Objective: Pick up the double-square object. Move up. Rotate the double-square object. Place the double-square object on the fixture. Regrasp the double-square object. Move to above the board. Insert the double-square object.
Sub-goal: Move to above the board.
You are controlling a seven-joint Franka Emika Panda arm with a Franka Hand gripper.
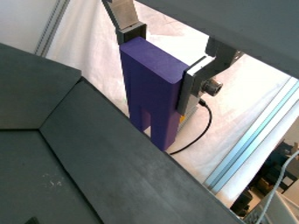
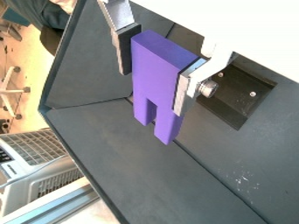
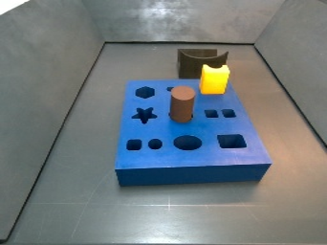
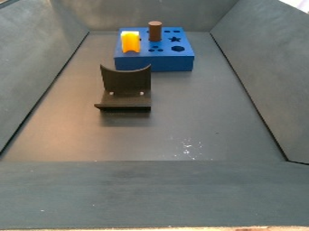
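Raised out of both side views, the claw (image 2: 152,70) grips the purple double-square object (image 2: 159,86) between its fingers, so the lift looks done; rotating it toward the fixture (image 4: 125,87) is next.

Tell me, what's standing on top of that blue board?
On the board stand a brown cylinder and a yellow block; what's beneath them is covered. The tool holds the purple double-square object elsewhere.

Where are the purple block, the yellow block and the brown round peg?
double-square object (image 2: 156,87): a wrist view, its purple front face, held between the gripper (image 2: 152,63) fingers.
yellow block (image 3: 215,78): a side view, its front face.
brown cylinder (image 3: 183,105): a side view, its side wall.
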